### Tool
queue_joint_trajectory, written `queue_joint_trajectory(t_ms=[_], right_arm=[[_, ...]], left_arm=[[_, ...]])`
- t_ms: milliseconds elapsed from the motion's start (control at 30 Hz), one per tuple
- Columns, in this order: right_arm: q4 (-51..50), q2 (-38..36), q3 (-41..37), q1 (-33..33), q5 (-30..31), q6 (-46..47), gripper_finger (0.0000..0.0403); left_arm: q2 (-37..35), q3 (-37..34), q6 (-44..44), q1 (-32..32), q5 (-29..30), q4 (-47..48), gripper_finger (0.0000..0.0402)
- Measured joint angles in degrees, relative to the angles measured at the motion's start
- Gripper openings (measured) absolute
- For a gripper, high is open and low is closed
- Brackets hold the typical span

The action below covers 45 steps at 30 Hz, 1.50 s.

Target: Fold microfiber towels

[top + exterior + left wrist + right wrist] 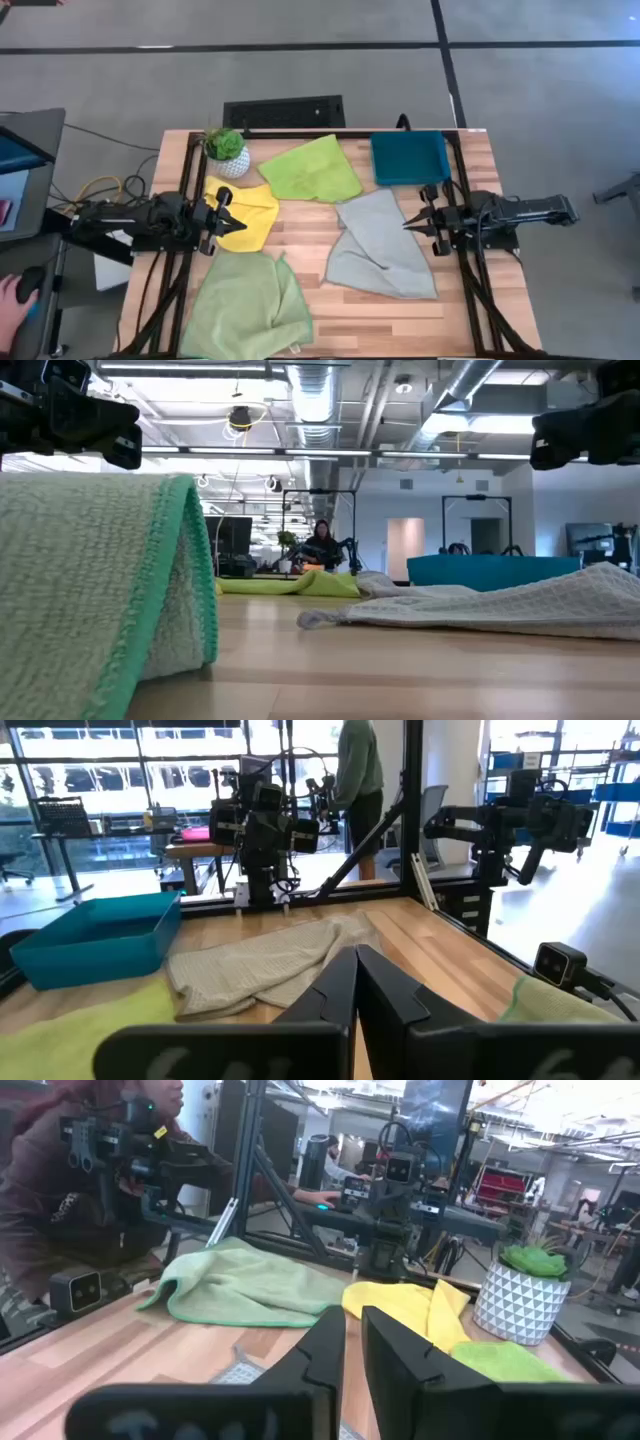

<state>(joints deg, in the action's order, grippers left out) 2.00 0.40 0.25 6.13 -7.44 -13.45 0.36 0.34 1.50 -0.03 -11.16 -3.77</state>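
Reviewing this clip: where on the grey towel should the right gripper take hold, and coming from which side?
Probably the grey towel's pointed corner nearest the right gripper, approached from the table's right side. That corner lies flat and free just ahead of the slightly open fingers, while the far-left part is bunched into folds.

Bare wooden table (pixel 305 225) runs between the crumpled yellow microfiber cloth (pixel 247 215) and the rumpled grey microfiber cloth (pixel 378 247); the white-potted green plant (pixel 227 150) and rigid teal rectangular tray (pixel 409 157) block the far corners.

I have both arms reaching inward from the table's sides, left gripper (pixel 222 212) and right gripper (pixel 420 222) raised, fingers nearly closed, pointing at each other.
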Motion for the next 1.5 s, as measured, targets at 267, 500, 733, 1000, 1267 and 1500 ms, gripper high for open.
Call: queue_joint_trajectory(t_ms=[267, 500, 733, 1000, 1267, 1500], right_arm=[[0.0, 0.0, 0.0, 0.0, 0.0, 0.0, 0.0063], [0.0, 0.0, 0.0, 0.0, 0.0, 0.0, 0.0063], [0.0, 0.0, 0.0, 0.0, 0.0, 0.0, 0.0063], [0.0, 0.0, 0.0, 0.0, 0.0, 0.0, 0.0063], [0.0, 0.0, 0.4, -0.2, 0.0, 0.1, 0.0063], [-3.2, 0.0, 5.6, -0.3, 9.8, 6.5, 0.0063]], left_arm=[[0.0, 0.0, 0.0, 0.0, 0.0, 0.0, 0.0], [0.0, 0.0, 0.0, 0.0, 0.0, 0.0, 0.0], [0.0, 0.0, 0.0, 0.0, 0.0, 0.0, 0.0], [0.0, 0.0, 0.0, 0.0, 0.0, 0.0, 0.0], [0.0, 0.0, 0.0, 0.0, 0.0, 0.0, 0.0], [0.0, 0.0, 0.0, 0.0, 0.0, 0.0, 0.0]])
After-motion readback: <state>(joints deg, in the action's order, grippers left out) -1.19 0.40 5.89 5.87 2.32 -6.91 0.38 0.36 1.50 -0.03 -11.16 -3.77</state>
